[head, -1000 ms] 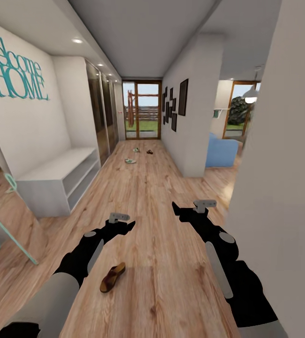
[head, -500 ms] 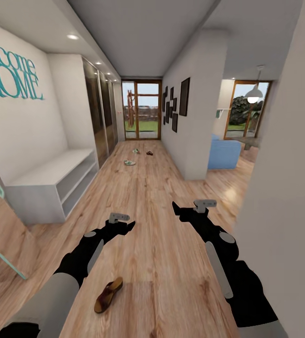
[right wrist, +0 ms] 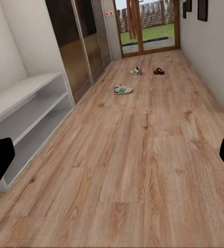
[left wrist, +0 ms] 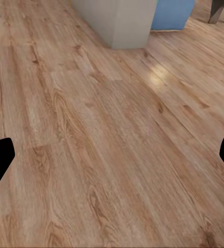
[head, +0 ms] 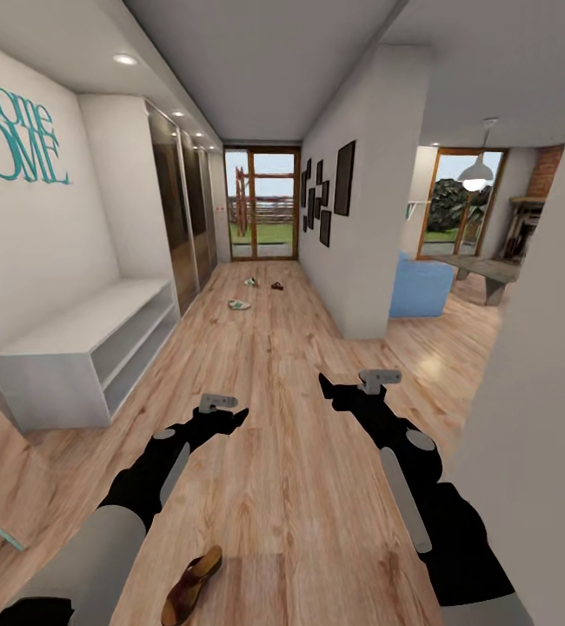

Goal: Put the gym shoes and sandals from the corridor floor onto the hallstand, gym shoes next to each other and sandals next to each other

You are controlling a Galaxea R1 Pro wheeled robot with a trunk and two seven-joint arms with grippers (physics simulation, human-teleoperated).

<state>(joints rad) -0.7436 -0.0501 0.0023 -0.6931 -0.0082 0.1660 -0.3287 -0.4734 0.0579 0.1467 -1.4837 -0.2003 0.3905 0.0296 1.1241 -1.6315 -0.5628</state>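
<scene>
A: While rolling down the corridor floor [head: 300, 487], carrying nothing. Hallstand [head: 83, 335] standing bare as far as visible, so no shoe racked yet; all four left to do.

B: Counting shoes?

A: Seeing four. One sandal [head: 191, 585] lying near, just below the left arm. Far sandal [head: 277, 284] sitting by the glass door. Two gym shoes down there too: nearer gym shoe [head: 239, 304] and farther gym shoe [head: 251, 280], apart from each other.

B: Claws?

A: Left claw [head: 230, 416] and right claw [head: 330, 389] both hovering over bare floor. Fingertips sitting at opposite edges in both wrist views, so judging both released, gripping nothing.
</scene>
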